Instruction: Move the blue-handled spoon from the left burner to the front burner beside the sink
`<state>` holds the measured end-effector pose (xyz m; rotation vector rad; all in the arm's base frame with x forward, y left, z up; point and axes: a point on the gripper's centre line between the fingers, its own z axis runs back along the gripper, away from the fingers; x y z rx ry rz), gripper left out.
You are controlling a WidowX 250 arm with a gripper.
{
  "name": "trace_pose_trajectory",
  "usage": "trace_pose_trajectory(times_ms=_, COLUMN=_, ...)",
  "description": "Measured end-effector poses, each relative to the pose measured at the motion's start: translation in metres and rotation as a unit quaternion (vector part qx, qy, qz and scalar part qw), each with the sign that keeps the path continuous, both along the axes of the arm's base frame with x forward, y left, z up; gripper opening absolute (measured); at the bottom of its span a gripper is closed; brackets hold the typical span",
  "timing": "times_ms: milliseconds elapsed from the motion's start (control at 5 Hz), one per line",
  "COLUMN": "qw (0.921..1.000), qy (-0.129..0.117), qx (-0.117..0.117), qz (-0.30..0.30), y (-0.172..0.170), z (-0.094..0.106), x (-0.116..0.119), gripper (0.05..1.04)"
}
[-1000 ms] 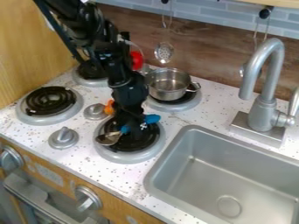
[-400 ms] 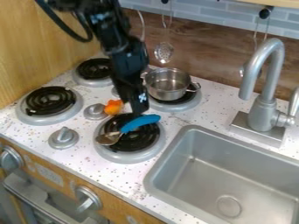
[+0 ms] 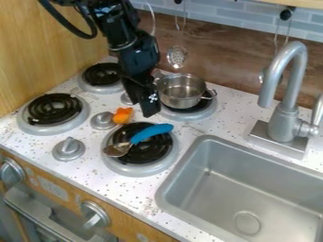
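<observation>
**Black robot gripper (image 3: 150, 113) hangs near a blue-handled spoon (image 3: 150, 132) on the front right burner (image 3: 114, 163) of a toy stove**

The black robot arm (image 3: 138, 59) comes in from the upper left, and its gripper hangs just behind the front right burner, apart from the spoon. Whether the gripper is open or closed cannot be told from this angle. The spoon lies across that burner's black coil, its metal bowl at the left side and its thick blue handle slanting up to the right edge.

Just beside the burner, at its upper left, is a small orange object (image 3: 123, 115), next to a silver knob (image 3: 102, 121). Another silver knob (image 3: 68, 149) sits to the burner's left. Behind the burner, a shiny metal pot (image 3: 181, 93) rests on the back right burner (image 3: 195, 115). Two more black coil burners (image 3: 54, 109) (image 3: 101, 74) lie farther left and toward the back left.

To the right of the front right burner is a gray sink (image 3: 252, 189), with a curved faucet (image 3: 287, 108) behind it. Well behind the burner, a slotted metal utensil (image 3: 177, 56) hangs against a brown backsplash (image 3: 233, 56).
</observation>
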<state>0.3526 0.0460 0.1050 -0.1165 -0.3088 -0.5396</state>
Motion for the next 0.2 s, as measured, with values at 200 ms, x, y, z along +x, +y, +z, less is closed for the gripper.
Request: trace_pose_trajectory(times_ms=200, qw=1.0, qy=-0.001, qx=0.0, qz=0.0, y=0.0001, z=0.0, x=0.0002, gripper=0.994)
